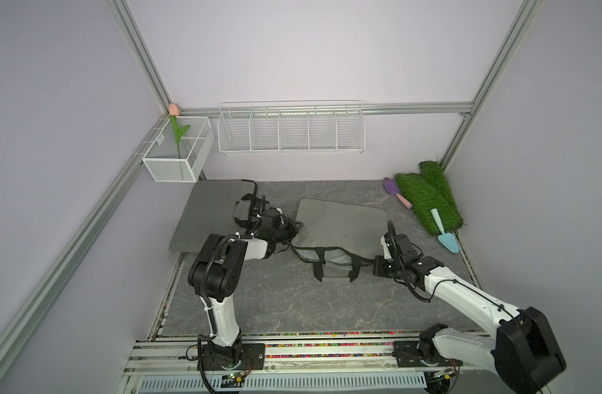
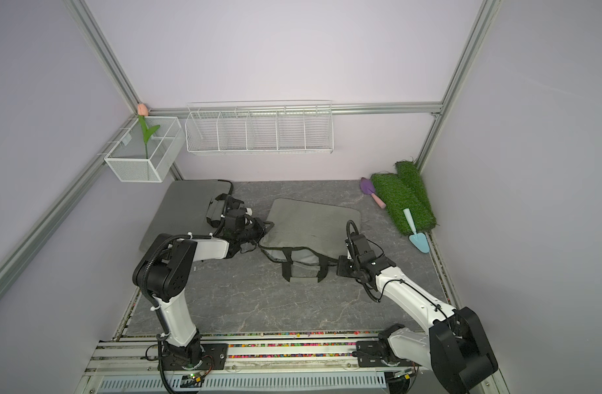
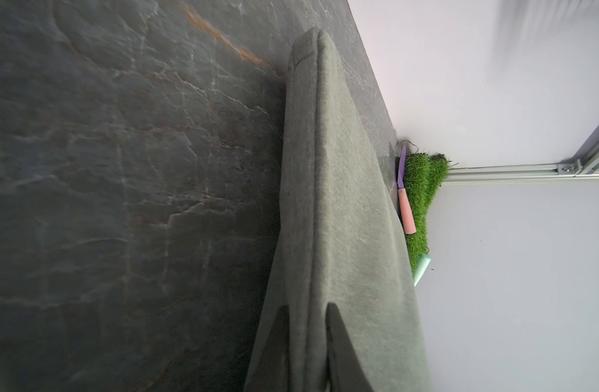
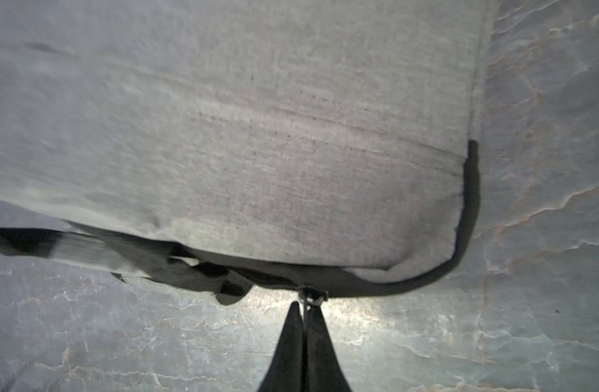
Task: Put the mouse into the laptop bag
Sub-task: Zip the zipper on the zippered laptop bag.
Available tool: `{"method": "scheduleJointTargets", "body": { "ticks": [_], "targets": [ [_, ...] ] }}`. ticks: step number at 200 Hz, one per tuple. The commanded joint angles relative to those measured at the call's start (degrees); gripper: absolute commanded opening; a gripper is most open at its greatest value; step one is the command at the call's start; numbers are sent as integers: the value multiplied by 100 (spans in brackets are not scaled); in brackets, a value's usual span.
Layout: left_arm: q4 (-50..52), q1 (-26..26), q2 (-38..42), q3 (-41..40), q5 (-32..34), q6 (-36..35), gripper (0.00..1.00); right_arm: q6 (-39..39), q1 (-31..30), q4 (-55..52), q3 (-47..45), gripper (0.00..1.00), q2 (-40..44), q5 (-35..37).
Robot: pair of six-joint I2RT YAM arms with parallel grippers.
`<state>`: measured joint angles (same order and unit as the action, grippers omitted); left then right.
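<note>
Bag [image 1: 340, 225]: grey, lying flat mid table [image 1: 275, 300], handles toward the arms; the mouse's place cannot be told. Left jaws pinch the bag's edge. Right jaws, pressed together, pinch the zip pull [image 4: 310, 296].

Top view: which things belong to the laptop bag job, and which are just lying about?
In use: laptop bag, zipper pull, left pincer clamped on the bag's edge, right pincer shut on the pull.
Lying about: second grey bag, turf rolls, purple trowel, blue trowel, wire rack, mesh basket, tulip.
</note>
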<state>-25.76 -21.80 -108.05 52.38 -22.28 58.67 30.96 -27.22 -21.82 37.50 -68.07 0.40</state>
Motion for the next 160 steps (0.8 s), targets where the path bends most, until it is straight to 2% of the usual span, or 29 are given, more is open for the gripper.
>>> {"method": "scheduleJointTargets", "body": {
  "ticks": [1, 30, 43, 55, 75, 101, 119, 133, 149, 160],
  "targets": [
    [-72, -218, 262, 133, 4, -46, 0, -172, -306, 193, 354, 6, -51, -251],
    [271, -97, 379, 209, 12, -113, 0, -268, -315, 88, 426, 6, -53, -276],
    [464, -31, 565, 160, 64, -149, 36, -208, -316, 203, 384, 6, -50, -475],
    [443, -4, 896, -68, 117, -117, 62, -92, -325, 371, 355, 6, -100, -691],
    [341, -6, 1808, -692, 300, 23, 85, 151, -326, 546, 424, 6, -254, -893],
    [419, -70, 3536, -1769, 760, 273, 86, 362, -327, 605, 714, 6, -438, -1182],
    [948, -434, 4831, -2353, 1260, 302, 85, 290, -327, 393, 1017, 6, -453, -1171],
    [1716, -738, 5786, -2599, 1692, 460, 85, -109, -325, -73, 1450, 6, -451, -856],
    [2392, -790, 6838, -2894, 2208, 614, 88, -772, -278, -505, 1773, 6, -485, -65],
    [2592, -729, 7396, -3150, 2510, 623, 92, -1103, -63, -373, 1771, 6, -609, -83]
  ]
}}
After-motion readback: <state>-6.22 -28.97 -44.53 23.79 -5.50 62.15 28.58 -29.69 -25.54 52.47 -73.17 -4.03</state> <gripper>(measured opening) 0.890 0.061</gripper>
